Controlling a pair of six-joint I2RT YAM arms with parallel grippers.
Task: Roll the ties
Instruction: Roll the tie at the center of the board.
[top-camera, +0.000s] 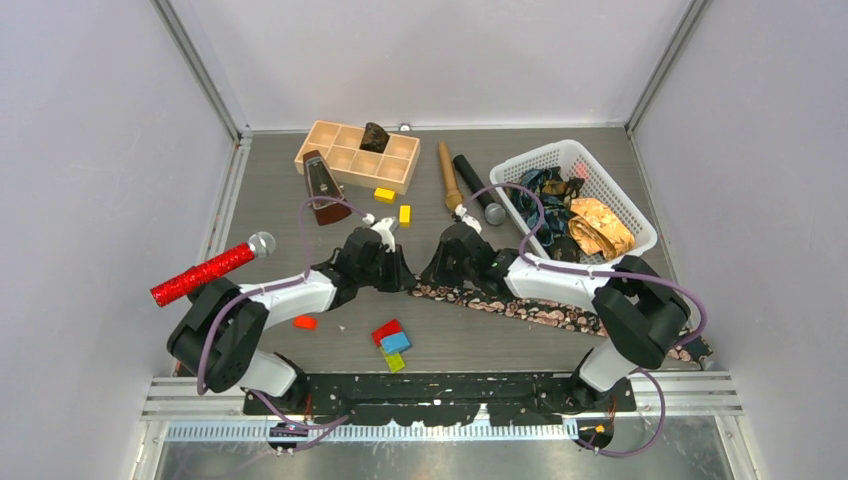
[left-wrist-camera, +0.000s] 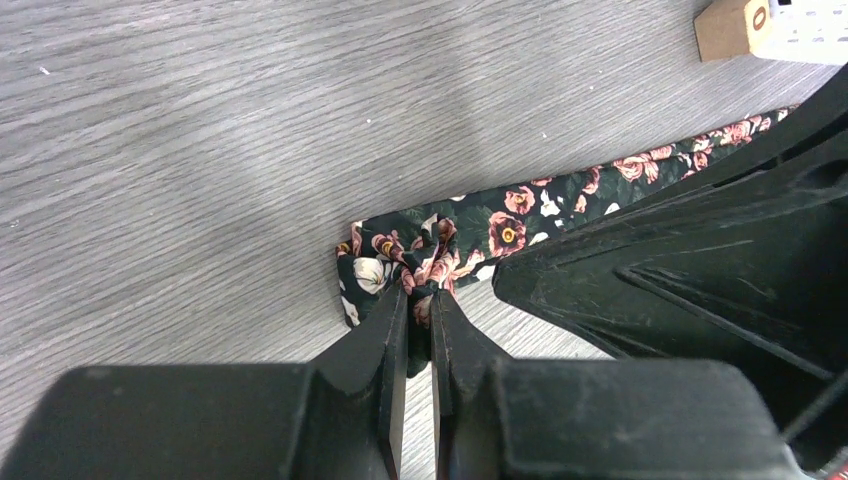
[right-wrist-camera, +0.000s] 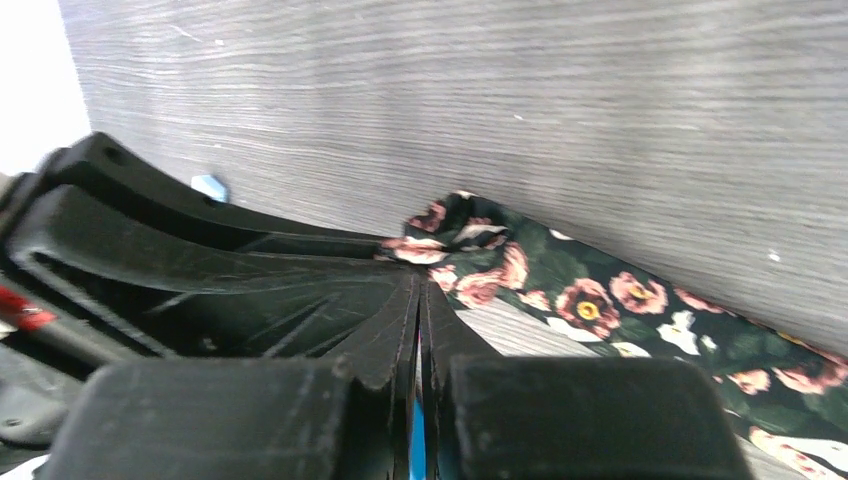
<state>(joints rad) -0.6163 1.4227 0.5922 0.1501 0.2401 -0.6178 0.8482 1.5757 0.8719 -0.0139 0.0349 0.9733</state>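
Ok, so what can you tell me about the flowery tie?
The flowery tie is a long, narrow strip of soft-looking dark cloth printed with pink and red flowers. It lies flat on the grey table, running from the middle toward the right near corner, partly under the right arm. Its middle end is crumpled into a small bunch, and the left tool is shut on that bunch. The right tool is shut too, tips right at the same end; whether it pinches cloth is unclear.

Left jaws pinch the floral tie (left-wrist-camera: 505, 225) by its bunched end
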